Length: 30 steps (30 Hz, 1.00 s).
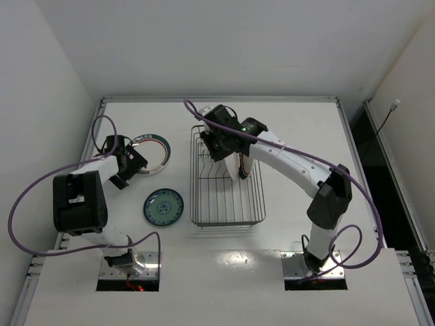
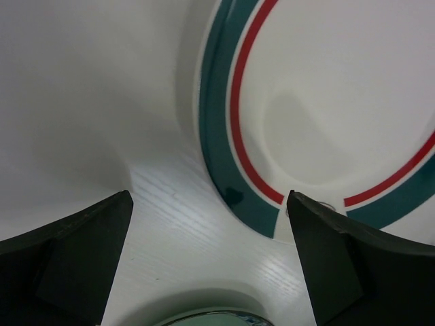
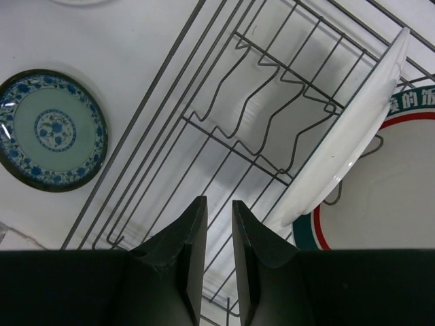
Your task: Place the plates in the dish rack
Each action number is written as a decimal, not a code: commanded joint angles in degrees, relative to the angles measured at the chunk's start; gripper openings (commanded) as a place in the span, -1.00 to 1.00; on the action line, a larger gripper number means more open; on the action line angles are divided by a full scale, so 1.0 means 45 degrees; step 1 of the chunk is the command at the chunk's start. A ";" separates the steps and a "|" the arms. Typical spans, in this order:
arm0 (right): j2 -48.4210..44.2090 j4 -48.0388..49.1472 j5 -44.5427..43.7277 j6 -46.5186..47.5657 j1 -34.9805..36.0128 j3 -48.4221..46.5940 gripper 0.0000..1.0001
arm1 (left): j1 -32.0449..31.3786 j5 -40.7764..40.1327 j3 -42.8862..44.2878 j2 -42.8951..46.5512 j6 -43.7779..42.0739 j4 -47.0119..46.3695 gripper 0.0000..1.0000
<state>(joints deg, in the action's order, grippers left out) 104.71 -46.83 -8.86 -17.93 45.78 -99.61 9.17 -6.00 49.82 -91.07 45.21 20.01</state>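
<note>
When we look down from above, we see the dish rack (image 1: 192, 183) lying flat on the white surface (image 1: 285, 136), near the middle. Its long sides run from the side near the arms to the far side.

Two plates stand on their edges inside it, toward its right side. From above they look like thin strips that run about the same way as the long sides. The right wrist view shows them close up. The pale plate (image 3: 340, 149) leans at a slant among the wires, and a second banded plate (image 3: 387, 190) with a green and red rim sits just behind it.

The right pincer (image 3: 219, 204) hangs over the wires. Its fingers are almost pressed together, with only a thin gap, and nothing is in that gap.

Two more plates lie flat on the surface, left of the rack. The first banded plate (image 1: 158, 153) is farther back, and the teal plate (image 1: 163, 207) is nearer the arms.

The left pincer (image 2: 209, 204) is spread wide and low, right at the rim of the first banded plate. It grips nothing.
</note>
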 commanded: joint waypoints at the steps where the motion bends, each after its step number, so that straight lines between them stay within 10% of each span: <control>1: -0.0963 0.1128 0.0796 0.0079 0.0003 0.0571 -0.64 | 0.0228 0.1115 -0.0348 -0.0094 0.1123 -0.1729 0.92; 7: -0.0983 0.1306 0.0780 0.0196 -0.0115 0.0964 -0.80 | 0.0228 0.1529 -0.0720 -0.0622 0.1925 -0.3038 0.74; 15: -0.0494 0.0486 -0.0819 -0.0056 -0.0486 0.0847 -0.94 | 0.0228 0.2465 -0.0837 -0.1071 0.1926 -0.4036 -0.40; 22: -0.0649 -0.0394 -0.3026 -0.0447 -0.1129 0.0846 -1.00 | 0.0228 0.2466 -0.0955 -0.0506 0.1809 -0.4037 -0.98; 30: -0.2074 0.0695 -0.2507 -0.0137 -0.1619 0.1957 -1.00 | 0.0228 0.2212 -0.0839 0.1154 0.1575 -0.3803 -1.00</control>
<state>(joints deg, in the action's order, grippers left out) 101.10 -47.94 -21.39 -19.03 38.39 -92.92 9.85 4.84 45.67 -89.54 53.84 2.72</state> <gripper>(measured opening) 0.000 0.081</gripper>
